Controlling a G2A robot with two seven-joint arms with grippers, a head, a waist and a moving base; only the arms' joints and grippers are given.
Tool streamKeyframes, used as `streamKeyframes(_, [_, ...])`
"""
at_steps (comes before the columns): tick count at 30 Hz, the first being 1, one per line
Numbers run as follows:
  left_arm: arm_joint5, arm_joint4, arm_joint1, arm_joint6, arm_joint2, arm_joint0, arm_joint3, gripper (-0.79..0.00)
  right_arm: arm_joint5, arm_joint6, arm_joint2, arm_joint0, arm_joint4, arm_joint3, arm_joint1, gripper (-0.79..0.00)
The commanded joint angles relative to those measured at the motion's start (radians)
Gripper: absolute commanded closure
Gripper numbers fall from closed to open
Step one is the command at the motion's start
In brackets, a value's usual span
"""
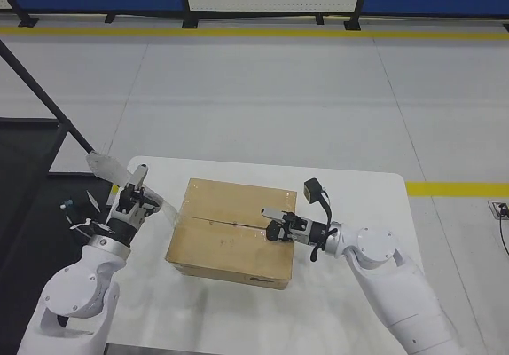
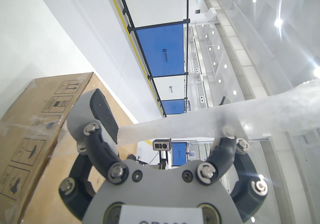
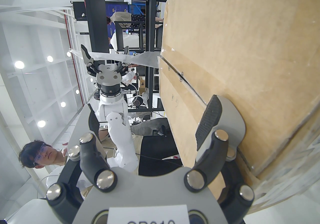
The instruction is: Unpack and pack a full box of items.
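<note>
Step in hand (my judgement): unsealing the closed brown cardboard box on the white surface. A translucent tape strip lies across the spread-apart left jaws and runs to the box's top seam just beside them. The right jaws are open and hold nothing, with one finger against the box top. Next: pull the strip free, then open the top.

Industrial hall, yellow floor line, partition panels

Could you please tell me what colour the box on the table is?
The box is plain light brown cardboard, best seen in the top view.
</note>
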Motion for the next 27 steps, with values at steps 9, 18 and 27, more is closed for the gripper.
streamKeyframes(9, [-0.002,0.094,0.005,-0.080,0.032,-0.026,-0.023,-0.785,0.000,0.000,0.000,0.000,0.000,0.000,0.000,-0.785])
streamKeyframes(18, [-0.015,0.187,0.005,-0.103,0.076,-0.041,-0.033,-0.785,0.000,0.000,0.000,0.000,0.000,0.000,0.000,-0.785])
streamKeyframes(27, [-0.025,0.255,0.003,-0.120,0.121,-0.058,-0.025,-0.785,0.000,0.000,0.000,0.000,0.000,0.000,0.000,-0.785])
